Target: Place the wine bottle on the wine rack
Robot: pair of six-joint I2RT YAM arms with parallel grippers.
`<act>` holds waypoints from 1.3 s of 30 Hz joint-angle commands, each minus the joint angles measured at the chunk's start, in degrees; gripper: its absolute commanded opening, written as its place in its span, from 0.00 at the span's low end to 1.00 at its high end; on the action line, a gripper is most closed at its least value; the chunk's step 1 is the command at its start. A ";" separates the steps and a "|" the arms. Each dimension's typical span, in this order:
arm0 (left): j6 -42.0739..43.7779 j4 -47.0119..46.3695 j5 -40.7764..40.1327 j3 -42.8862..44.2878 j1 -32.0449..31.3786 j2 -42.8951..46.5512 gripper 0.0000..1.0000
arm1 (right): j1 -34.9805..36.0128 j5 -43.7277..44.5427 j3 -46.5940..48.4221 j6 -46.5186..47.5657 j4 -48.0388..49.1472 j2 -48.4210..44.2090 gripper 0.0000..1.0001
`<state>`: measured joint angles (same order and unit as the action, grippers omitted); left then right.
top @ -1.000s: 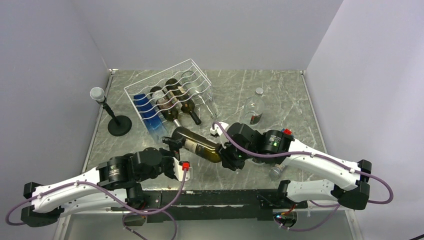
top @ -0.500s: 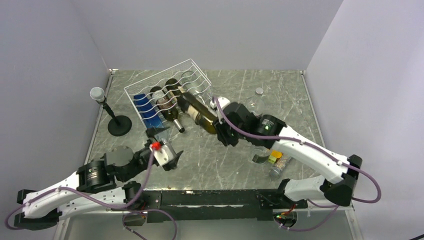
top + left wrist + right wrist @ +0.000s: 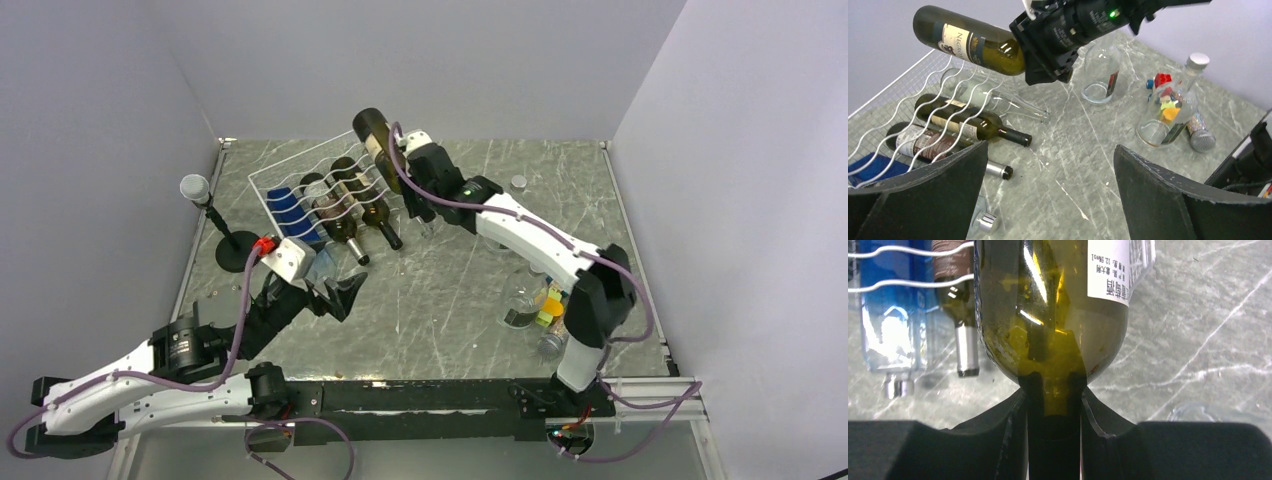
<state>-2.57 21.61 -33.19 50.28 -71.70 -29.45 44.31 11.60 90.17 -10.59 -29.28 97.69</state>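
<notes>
**Wine bottle up over the rack: line up w/ a cradle, then lower slow**

The wine bottle (image 3: 374, 135) hangs in the air over the far-right end of the wine rack (image 3: 310, 152). It's clear of the wires, base pointing up and away, neck toward the right arm. The right fingers (image 3: 1008, 425) are clamped narrow on the neck, just under the shoulder. The grip looks firm, but all the weight sits out past the hold, so the body may droop or twist if the wrist swings fast.

Doing the step well, imo:
- Pick the cradle first. The lower row looks taken: blue bottle (image 3: 290, 212), two dark bottles (image 3: 345, 200), and a clear bottle (image 3: 993, 100) at the right end. The upper wavy row looks free, but can't tell for sure from these views.
- Turn the bottle so its long axis runs parallel w/ the bottles already lying there, neck toward the arms.
- Come down from above into a dip of the wave, not onto a crest. The rack is light wire, so a sideways shove would prob. shift it.
- Let go only once the body rests on the rods.

The left fingers (image 3: 948, 180) are spread wide, holding nothing, high over the worktop (image 3: 450, 290) near the rack's front. They're well apart from the bottle and out of its path.
</notes>
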 commanded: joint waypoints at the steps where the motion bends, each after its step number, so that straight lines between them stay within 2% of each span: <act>1: -5.68 -3.89 -6.75 -0.36 0.07 0.97 0.99 | -1.72 1.98 7.77 1.34 12.69 4.61 0.00; 4: -9.72 -3.46 -13.14 -0.08 0.11 1.26 0.99 | -2.31 2.72 8.35 1.62 13.84 8.07 0.00; 10: -14.83 0.71 -15.98 0.56 0.07 -2.04 0.99 | -3.11 2.50 5.86 -0.48 18.84 10.86 0.00; 16: -16.10 3.51 -16.73 2.04 0.24 -5.64 0.99 | -4.30 2.92 7.06 -0.32 18.55 13.60 0.00; 21: -15.34 1.32 -15.42 2.02 1.52 -6.06 0.99 | -5.19 1.51 8.94 0.34 17.86 16.36 0.00; 30: -16.58 3.61 -11.09 4.00 7.58 -9.13 0.99 | -5.89 2.75 13.21 3.67 15.36 19.79 0.00; 35: -16.71 3.08 -7.53 3.86 10.27 -10.21 0.99 | -6.06 2.90 18.97 5.11 11.19 22.81 0.00; 37: -16.76 2.48 -6.52 3.50 11.10 -10.27 0.99 | -6.09 2.65 22.14 4.88 8.25 24.37 0.09; 39: -16.85 1.85 -5.49 3.25 11.91 -10.39 0.99 | -6.08 2.25 22.36 4.65 7.75 24.09 0.24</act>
<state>-18.37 25.10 -42.04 52.53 -61.23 -39.77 38.74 12.29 106.17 -5.98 -26.09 122.28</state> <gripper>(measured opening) 0.994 0.375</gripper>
